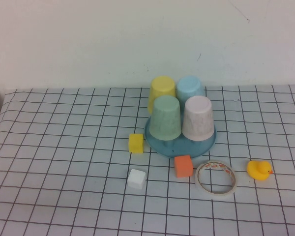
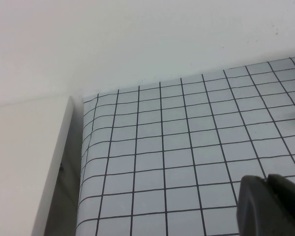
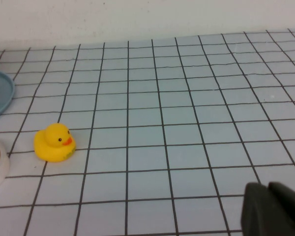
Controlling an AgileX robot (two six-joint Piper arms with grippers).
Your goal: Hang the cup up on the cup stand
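The pale pink cup (image 1: 197, 118) sits upside down on the front right of the blue cup stand (image 1: 179, 145), touching the mint-green cup (image 1: 165, 117). The stand's pegs are hidden under the cups. A bit of the stand's rim shows in the right wrist view (image 3: 1, 94). Neither gripper shows in the high view. My left gripper (image 2: 267, 178) is shut and empty held up at the near side of the table. My right gripper (image 3: 267, 186) is shut and empty over bare cloth to the right of the duck.
A yellow cup (image 1: 162, 92) and a light blue cup (image 1: 190, 89) stand inverted at the stand's back. In front lie a yellow block (image 1: 135, 143), a white block (image 1: 136, 178), an orange block (image 1: 183, 166), a tape ring (image 1: 216, 178) and a rubber duck (image 1: 259, 170).
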